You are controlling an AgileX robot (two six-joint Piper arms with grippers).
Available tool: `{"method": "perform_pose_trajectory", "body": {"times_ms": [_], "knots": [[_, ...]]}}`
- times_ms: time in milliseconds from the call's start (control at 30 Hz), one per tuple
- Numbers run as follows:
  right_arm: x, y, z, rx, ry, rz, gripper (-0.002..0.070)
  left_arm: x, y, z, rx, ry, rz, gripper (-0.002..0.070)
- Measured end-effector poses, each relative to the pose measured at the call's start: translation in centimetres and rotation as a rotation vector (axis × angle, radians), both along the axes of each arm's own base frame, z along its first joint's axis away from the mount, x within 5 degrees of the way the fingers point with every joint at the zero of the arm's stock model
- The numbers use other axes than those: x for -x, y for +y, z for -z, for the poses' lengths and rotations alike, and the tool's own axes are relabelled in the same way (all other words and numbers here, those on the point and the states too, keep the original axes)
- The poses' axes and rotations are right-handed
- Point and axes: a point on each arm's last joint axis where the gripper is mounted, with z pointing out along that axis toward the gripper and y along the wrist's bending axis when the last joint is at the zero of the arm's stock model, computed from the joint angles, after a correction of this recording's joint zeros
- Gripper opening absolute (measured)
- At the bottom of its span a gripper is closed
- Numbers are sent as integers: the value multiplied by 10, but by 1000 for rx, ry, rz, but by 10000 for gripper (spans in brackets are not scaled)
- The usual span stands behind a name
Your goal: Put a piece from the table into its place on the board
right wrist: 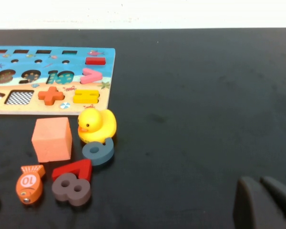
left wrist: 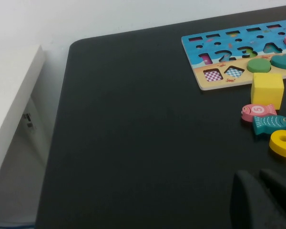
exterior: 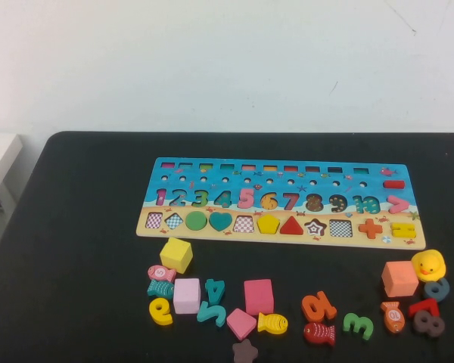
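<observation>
Pentagon, small, flat, yellow wood (exterior: 268,224), already sits in its slot on the long blue-topped wooden puzzle board (exterior: 280,168), at twelve o'clock on the matte black table (exterior: 83,249). Placement looks finished; both grippers are already withdrawn. Left gripper (left wrist: 264,202) and right gripper (right wrist: 267,205) hover low, fingers together, empty.

Yellow pentagon (exterior: 268,224) seated in board (exterior: 277,167) slot on desk (exterior: 83,227); neither end effector visible.
</observation>
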Motion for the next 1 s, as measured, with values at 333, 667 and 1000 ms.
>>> {"method": "perform_pose_trajectory", "body": {"times_ms": [333,667,1000], "knots": [[0,0,0,0,0,0,19,0,0,0,-5,2,1,-1],[0,0,0,0,0,0,19,0,0,0,-8,1,2,-1],[0,0,0,0,0,0,18,0,0,0,-11,-1,3,-1]]}}
